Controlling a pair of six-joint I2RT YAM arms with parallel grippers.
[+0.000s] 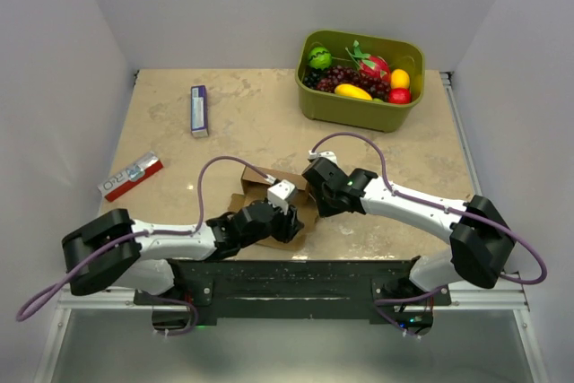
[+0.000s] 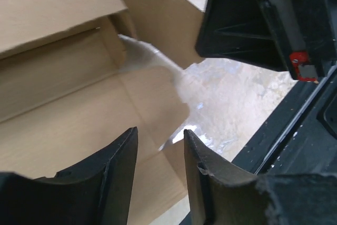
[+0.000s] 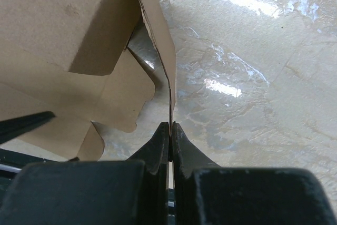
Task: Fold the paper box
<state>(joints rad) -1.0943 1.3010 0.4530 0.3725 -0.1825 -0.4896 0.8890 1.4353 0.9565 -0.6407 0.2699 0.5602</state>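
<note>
Two grippers close in on the paper box (image 1: 258,186), plain brown and half-formed, flaps standing loose. Lies on the marble-patterned table (image 1: 421,159), to the left of the green bin (image 1: 359,112) and nearer the arm bases than it. Jaws of the right gripper (image 3: 170,128) pressed together on the thin edge of an upright cardboard panel, on the side of the carton toward the bin. Jaws of the left gripper (image 2: 159,136) a narrow way apart with nothing between them, held over a flat inner panel on the side away from the bin; touching it or not, cannot tell. Toy fruit (image 1: 359,78) heaped inside the bin. A slim purple-and-white box (image 1: 199,110) well to the left of the bin and about level with it; a red-and-white box (image 1: 131,176) further left still, nearer the bases
</note>
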